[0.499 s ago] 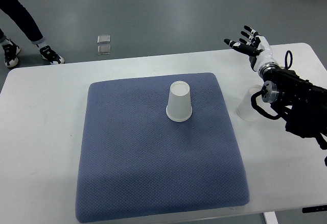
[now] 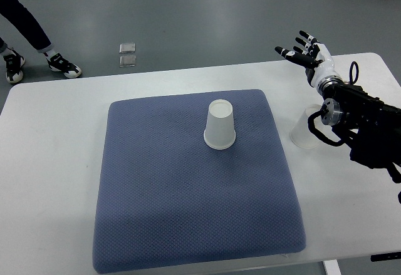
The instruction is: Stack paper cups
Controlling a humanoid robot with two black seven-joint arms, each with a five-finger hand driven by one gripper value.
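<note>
One paper cup [image 2: 220, 125] on pad [image 2: 156, 187], second cup [image 2: 304, 134] half-hidden by right arm

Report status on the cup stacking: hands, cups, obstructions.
Right hand open, raised past table's far right, holding nothing. Left arm out of view. One paper cup inverted on blue mat; second cup beside mat, under forearm. Nothing blocking.

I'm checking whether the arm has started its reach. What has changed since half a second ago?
Nothing visibly changed: the right hand is open above the table's far right, the paper cup sits upside down on the blue mat, and the second cup stands beside the arm.
</note>
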